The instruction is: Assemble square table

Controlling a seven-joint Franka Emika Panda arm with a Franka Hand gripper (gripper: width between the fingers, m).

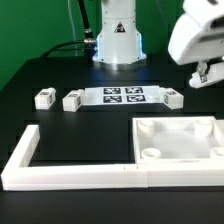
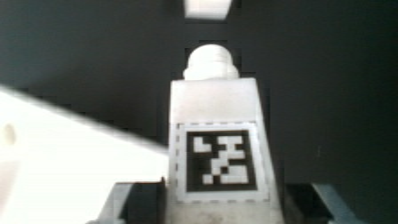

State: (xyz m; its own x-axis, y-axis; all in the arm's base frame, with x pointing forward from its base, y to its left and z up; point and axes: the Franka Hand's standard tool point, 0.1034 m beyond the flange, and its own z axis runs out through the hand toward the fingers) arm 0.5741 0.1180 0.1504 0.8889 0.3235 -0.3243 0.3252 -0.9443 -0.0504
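Observation:
The square table's slab lies rim-side up with round corner holes at the exterior view's front right. My gripper hangs above its far right corner, shut on a white tagged leg block. In the wrist view the leg runs out from between my fingers, tag facing the camera and rounded peg at its far end. Three more leg blocks lie on the table: two left of the marker board and one at its right end. A white surface beside the held leg is probably the slab.
The long white L-shaped border wall runs along the front and up the left side, with the slab against it. The robot base stands at the back centre. A small white piece shows beyond the held leg's tip in the wrist view.

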